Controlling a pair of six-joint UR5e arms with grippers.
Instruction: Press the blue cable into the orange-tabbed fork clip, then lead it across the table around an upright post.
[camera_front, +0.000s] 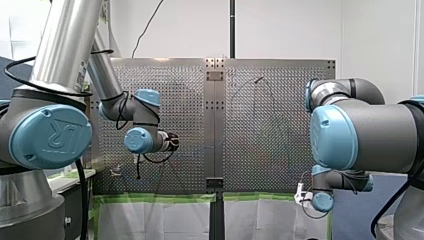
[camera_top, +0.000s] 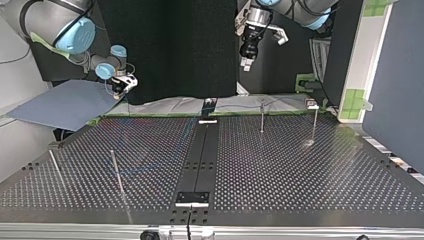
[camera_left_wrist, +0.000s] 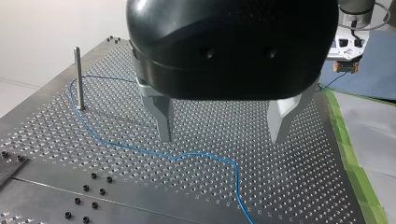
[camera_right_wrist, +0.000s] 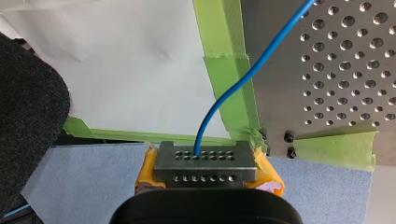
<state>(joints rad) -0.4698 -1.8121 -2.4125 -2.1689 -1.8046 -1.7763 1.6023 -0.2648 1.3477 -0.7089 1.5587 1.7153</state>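
Right hand (camera_right_wrist: 205, 165) clamped on blue cable (camera_right_wrist: 202, 133) end just beyond the perforated desk (camera_right_wrist: 336, 70) edge, cable lying slack across the desk, bending round an upright post (camera_left_wrist: 79, 77), left hand (camera_left_wrist: 222, 137) hovering above it, spread wide apart

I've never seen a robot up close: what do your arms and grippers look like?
Both arms, my left arm and my right arm, are silver-grey tubes with round light-blue joint caps, one showing a UR logo, and black cables. My left gripper has a black body and two metal fingers; my right gripper has yellow pads.
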